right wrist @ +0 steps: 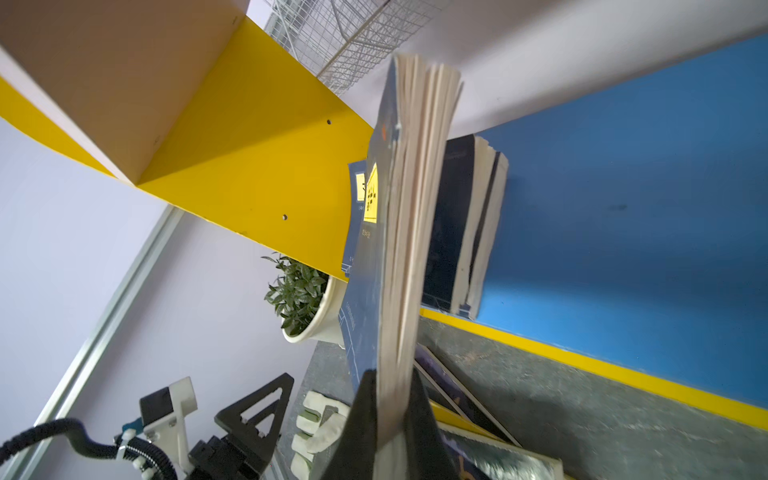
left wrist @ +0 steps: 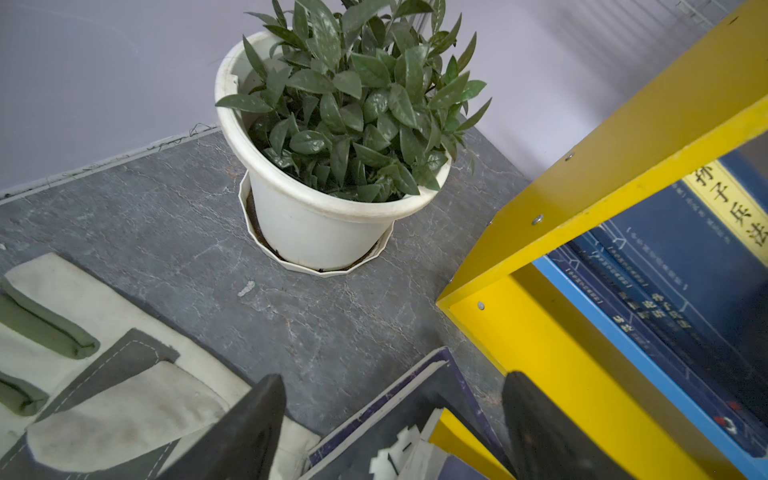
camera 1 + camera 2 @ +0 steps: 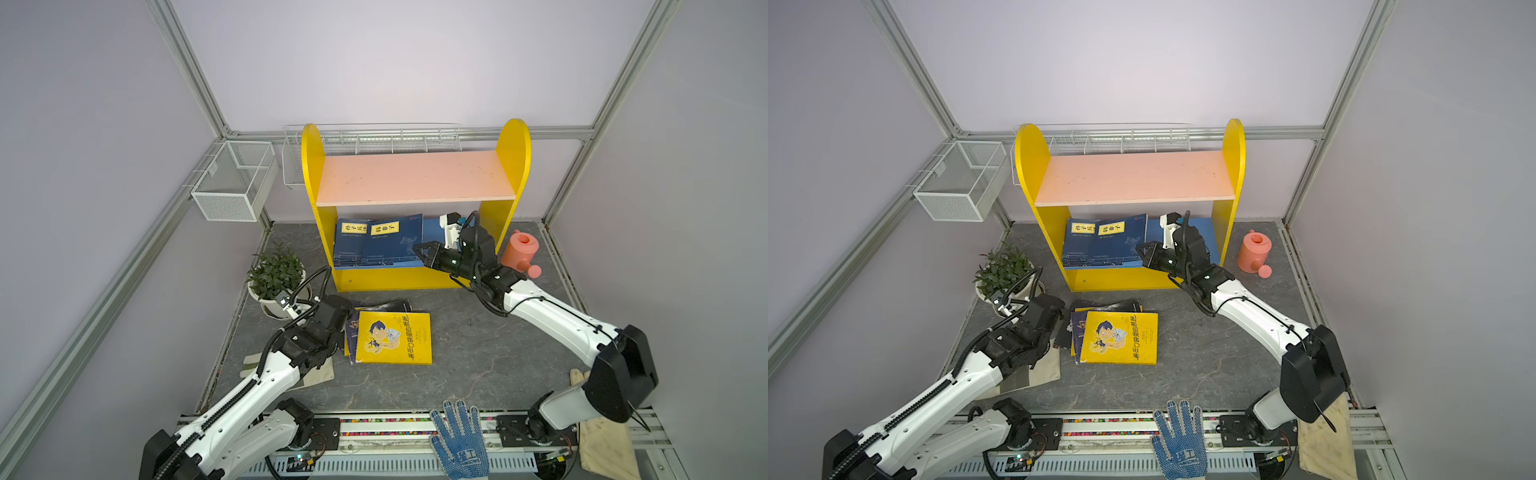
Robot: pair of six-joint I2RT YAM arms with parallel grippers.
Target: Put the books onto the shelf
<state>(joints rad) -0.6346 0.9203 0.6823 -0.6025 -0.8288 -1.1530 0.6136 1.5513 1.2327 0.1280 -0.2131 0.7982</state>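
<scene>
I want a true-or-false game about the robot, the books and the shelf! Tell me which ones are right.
1. The yellow book lies on the table in front of the shelf. True.
2. The right end effector is open and holds nothing. False: it is shut on a navy book over the blue lower board.
3. The watering can is green. False: it is pink.
4. The potted plant stands on the table beside the shelf. True.
5. Books lie on the pink upper board. False: none are there; the navy books are on the blue lower board.
</scene>
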